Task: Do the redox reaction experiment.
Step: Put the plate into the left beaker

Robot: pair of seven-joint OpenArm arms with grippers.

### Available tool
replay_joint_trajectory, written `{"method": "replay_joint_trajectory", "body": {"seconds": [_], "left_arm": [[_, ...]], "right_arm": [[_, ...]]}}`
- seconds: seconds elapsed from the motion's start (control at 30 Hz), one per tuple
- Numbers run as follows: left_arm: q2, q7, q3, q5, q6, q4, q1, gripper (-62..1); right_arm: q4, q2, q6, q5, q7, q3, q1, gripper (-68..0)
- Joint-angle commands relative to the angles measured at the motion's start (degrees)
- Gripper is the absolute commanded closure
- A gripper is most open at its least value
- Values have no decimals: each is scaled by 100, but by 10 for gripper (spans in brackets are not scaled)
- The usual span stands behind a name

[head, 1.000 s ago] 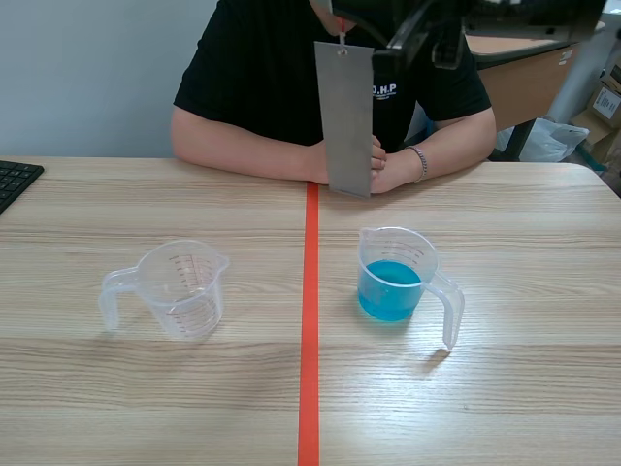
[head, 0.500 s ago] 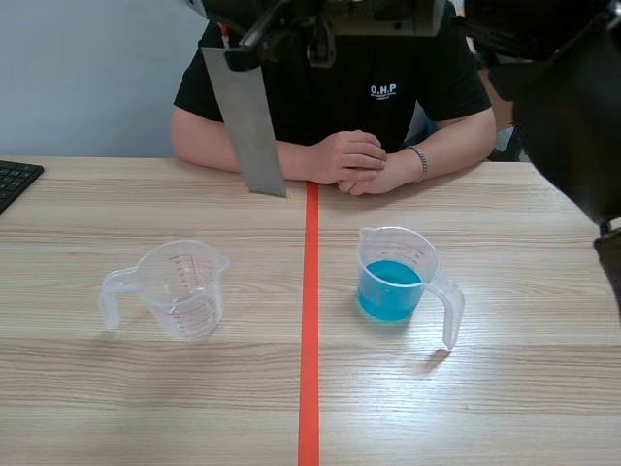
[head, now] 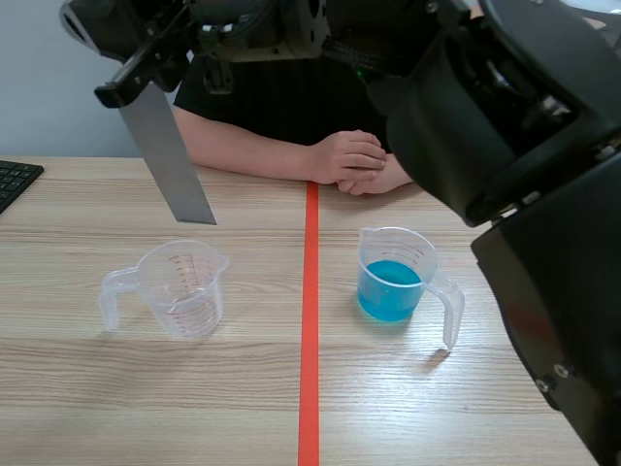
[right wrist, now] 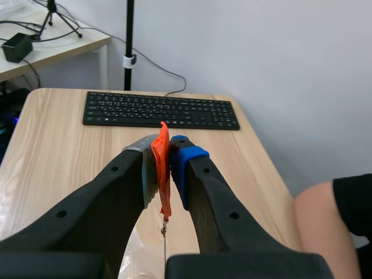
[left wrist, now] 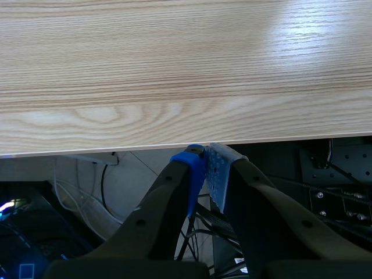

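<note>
A grey metal strip (head: pixel 170 155) hangs tilted from an orange tag (right wrist: pixel 163 174), which my right gripper (right wrist: pixel 164 168) is shut on. That arm reaches across the scene view's top from the right, its gripper (head: pixel 121 85) at the far left. The strip's lower end hovers just above and behind an empty clear measuring cup (head: pixel 179 288). A second clear cup (head: pixel 393 277), holding blue liquid, stands right of the red tape line (head: pixel 309 340). My left gripper (left wrist: pixel 203 168) is shut on nothing over the table's edge and does not appear in the scene view.
A person sits across the table with clasped hands (head: pixel 354 160) resting near the tape line's far end. A black keyboard (head: pixel 15 180) lies at the far left edge, also ahead of the right gripper (right wrist: pixel 160 110). The right arm's bulk (head: pixel 524 146) covers the right side.
The right arm has swung left with the strip, from over the tape line to above the empty cup, and the strip now hangs lower and more tilted.
</note>
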Motion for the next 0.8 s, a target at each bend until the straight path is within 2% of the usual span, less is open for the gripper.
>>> {"method": "replay_joint_trajectory", "body": {"seconds": [0.0, 0.33, 0.77], "left_arm": [[28, -79, 11, -39, -15, 57, -13, -47], [-15, -79, 28, -39, -15, 57, -11, -47], [-195, 72, 387, -39, -13, 57, 0, -47]], "right_arm": [[-17, -111, 39, 7, 85, -42, 164, -15], [-348, -538, 39, -343, 118, -273, 162, -16], [-667, -581, 39, -621, 431, -271, 162, -16]]}}
